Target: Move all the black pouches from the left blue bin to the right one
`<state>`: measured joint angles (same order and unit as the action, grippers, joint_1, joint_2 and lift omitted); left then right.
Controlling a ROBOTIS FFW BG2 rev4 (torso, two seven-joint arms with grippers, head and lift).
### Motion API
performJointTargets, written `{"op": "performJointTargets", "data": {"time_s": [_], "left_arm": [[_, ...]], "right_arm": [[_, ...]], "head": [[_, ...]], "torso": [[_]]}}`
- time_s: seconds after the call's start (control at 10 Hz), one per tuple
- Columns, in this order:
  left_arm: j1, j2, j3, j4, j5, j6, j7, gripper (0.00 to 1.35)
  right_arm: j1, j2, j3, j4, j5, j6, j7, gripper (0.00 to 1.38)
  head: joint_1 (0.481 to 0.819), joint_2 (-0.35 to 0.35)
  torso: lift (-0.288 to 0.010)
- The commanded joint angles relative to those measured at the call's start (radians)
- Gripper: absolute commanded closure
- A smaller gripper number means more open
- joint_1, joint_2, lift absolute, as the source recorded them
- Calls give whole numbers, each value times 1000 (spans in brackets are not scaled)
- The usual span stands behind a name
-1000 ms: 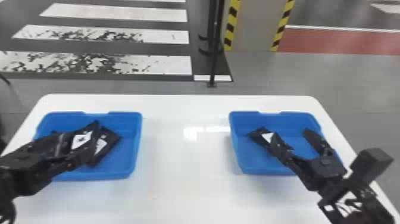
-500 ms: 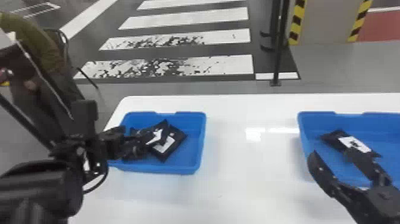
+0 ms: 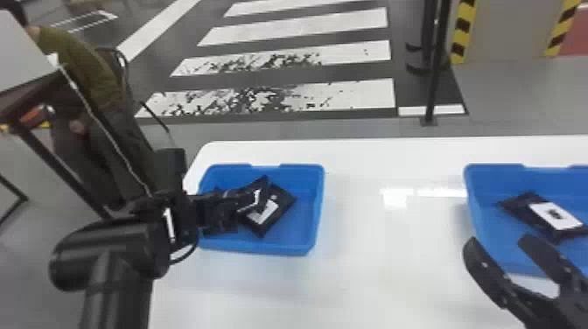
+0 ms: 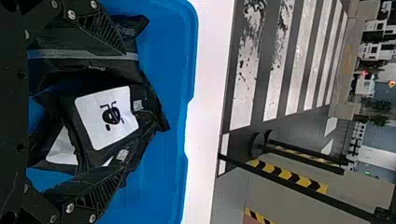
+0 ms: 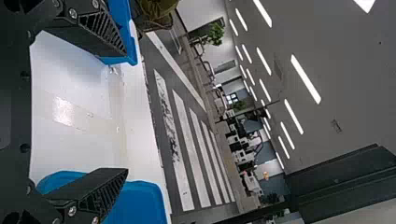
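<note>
My left gripper (image 3: 239, 204) reaches into the left blue bin (image 3: 316, 205), low over black pouches (image 3: 283, 199) with white labels. Seen from the left wrist, that gripper (image 4: 124, 111) stands open, its fingers wide apart on either side of a labelled pouch (image 4: 106, 116). A grey-striped pouch (image 4: 88, 65) lies beside it, partly behind one finger, and another labelled pouch (image 4: 60, 150) is partly covered. Open and holding nothing, my right gripper (image 3: 501, 246) is at the near left corner of the right blue bin (image 3: 474, 205), where one black pouch (image 3: 554, 216) lies. The right wrist view shows this gripper (image 5: 126, 112) too.
Both bins stand on a white table (image 3: 393, 262), with a stretch of tabletop between them. Beyond its far edge, a black post (image 3: 433, 78) rises from the floor. A dark stand (image 3: 48, 148) is off to the left.
The head view has turned to the left. My right gripper has moved from above the right bin toward its near left corner. The left gripper has come down lower into the left bin.
</note>
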<state>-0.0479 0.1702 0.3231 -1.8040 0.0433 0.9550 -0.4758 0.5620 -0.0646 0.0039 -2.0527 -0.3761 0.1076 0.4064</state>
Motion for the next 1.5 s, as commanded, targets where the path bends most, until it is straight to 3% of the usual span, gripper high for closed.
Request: {"op": "performJointTargets", "data": {"time_s": [0.0,0.5,0.6,0.7,0.9,1.0,1.1,1.4], "left_arm": [[-28,5,-22,50,30,7,0,173],[-97,5,-40,188,3,24,10,223],[-122,5,-38,230,1,12,10,364],[-126,3,-36,247,5,-15,10,705],[-102,-3,-28,249,17,-67,10,1188],[-95,-1,-44,244,15,-79,3,1197],[-75,-1,-58,207,15,-89,-4,1199],[87,-3,-90,-109,24,-89,-4,1199]], "right_arm": [[0,0,2,5,-7,13,3,154],[-2,0,4,17,-33,44,12,154],[-2,0,4,19,-35,49,12,154],[-2,0,4,22,-37,54,14,154],[0,0,4,27,-43,59,18,160],[2,0,4,24,-47,62,22,162],[2,0,4,24,-47,64,25,168],[2,0,4,7,-59,81,40,171]], "head": [[695,261],[695,245],[695,249],[695,251],[695,252],[695,254],[695,251],[695,233]], "torso": [[-140],[-140],[-140],[-140],[-140],[-140],[-140],[-140]]}}
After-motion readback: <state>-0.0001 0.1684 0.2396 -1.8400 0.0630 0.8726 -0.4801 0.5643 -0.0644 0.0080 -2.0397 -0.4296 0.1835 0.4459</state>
